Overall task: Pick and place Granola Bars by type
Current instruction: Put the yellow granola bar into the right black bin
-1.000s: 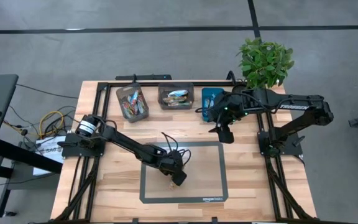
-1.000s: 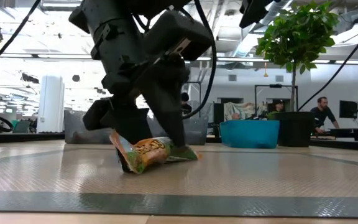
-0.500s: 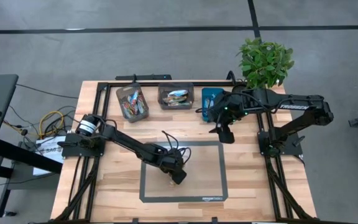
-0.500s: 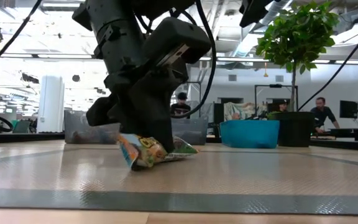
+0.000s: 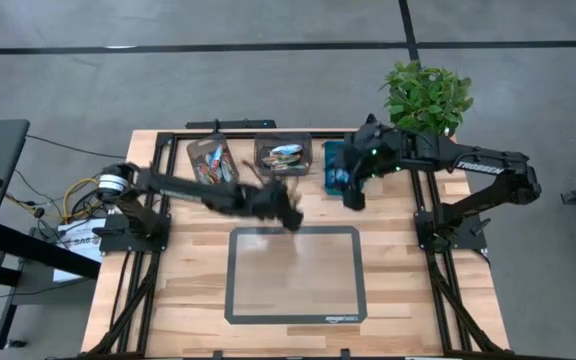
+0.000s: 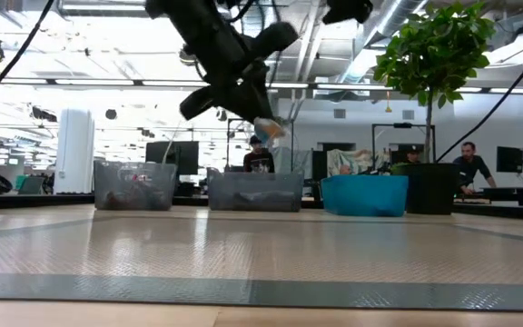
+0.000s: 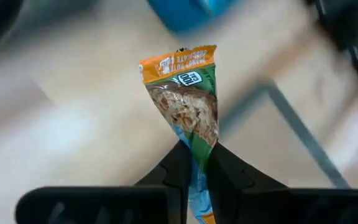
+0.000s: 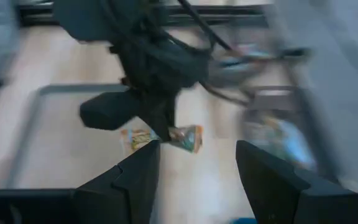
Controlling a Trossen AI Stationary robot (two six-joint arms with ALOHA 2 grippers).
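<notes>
Mat [image 5: 296, 312], nearest you on the surface [image 5: 168, 300]: bare. Left gripper [image 5: 290, 213], above its far edge: fingers clamped on one granola bar [image 7: 188, 106], lifted so you can carry it to a bin. Right gripper [image 5: 352, 192], by the blue bin [image 5: 330, 158]: fingers apart, rising. Grey bins [image 5: 283, 155], far edge: sorted bars.

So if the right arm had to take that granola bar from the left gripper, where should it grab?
Judging by its pose, the free orange end of the granola bar, from the side opposite the left gripper, which pinches its lower part. The right gripper is open.
</notes>
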